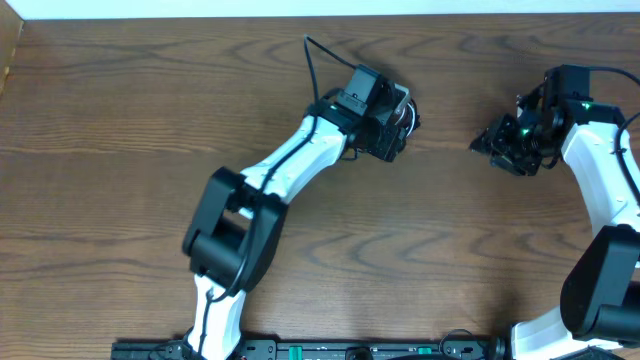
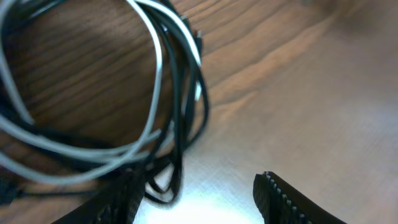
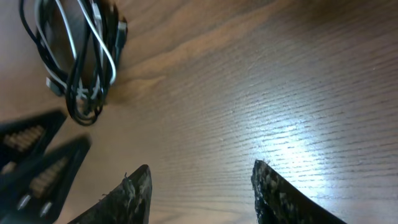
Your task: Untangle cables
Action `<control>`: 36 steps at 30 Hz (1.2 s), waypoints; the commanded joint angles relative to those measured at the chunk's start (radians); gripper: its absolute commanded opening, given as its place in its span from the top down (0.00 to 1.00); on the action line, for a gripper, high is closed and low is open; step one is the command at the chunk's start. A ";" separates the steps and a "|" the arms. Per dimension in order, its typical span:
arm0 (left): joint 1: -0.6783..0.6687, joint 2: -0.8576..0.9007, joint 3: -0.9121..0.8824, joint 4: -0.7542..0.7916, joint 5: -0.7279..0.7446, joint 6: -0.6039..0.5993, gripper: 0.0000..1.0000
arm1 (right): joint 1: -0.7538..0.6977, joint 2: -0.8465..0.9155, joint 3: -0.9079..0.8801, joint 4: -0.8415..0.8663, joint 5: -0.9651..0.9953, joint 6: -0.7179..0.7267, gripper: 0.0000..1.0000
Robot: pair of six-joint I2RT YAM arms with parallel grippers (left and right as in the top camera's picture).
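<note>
The black cable [image 2: 186, 87] and the white cable [image 2: 157, 59] lie tangled in one loose coil on the table. My left gripper [image 2: 199, 190] is open right at the coil. Its left finger lies over the coil's lower strands and its right finger is over bare wood. From overhead the left gripper [image 1: 397, 128] hides most of the coil [image 1: 412, 117]. In the right wrist view the coil [image 3: 81, 56] lies at the upper left, with the left gripper's fingers below it. My right gripper [image 3: 199, 180] is open and empty over bare wood, apart from the coil. It also shows in the overhead view [image 1: 485, 145].
The brown wooden table [image 1: 120, 110] runs to a pale far edge at the top. The left arm [image 1: 280, 165] crosses the middle of the table diagonally. The right arm [image 1: 600, 170] stands along the right side.
</note>
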 commanded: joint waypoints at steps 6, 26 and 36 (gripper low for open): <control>-0.044 0.079 -0.003 0.065 -0.138 0.030 0.50 | 0.006 -0.005 0.003 -0.010 0.026 -0.065 0.53; 0.076 -0.199 0.004 -0.166 0.209 -0.261 0.93 | 0.130 -0.005 0.003 0.084 -0.290 -0.034 0.51; 0.107 -0.199 0.004 -0.164 0.317 -0.362 0.93 | 0.274 -0.005 0.003 0.214 -0.259 0.183 0.47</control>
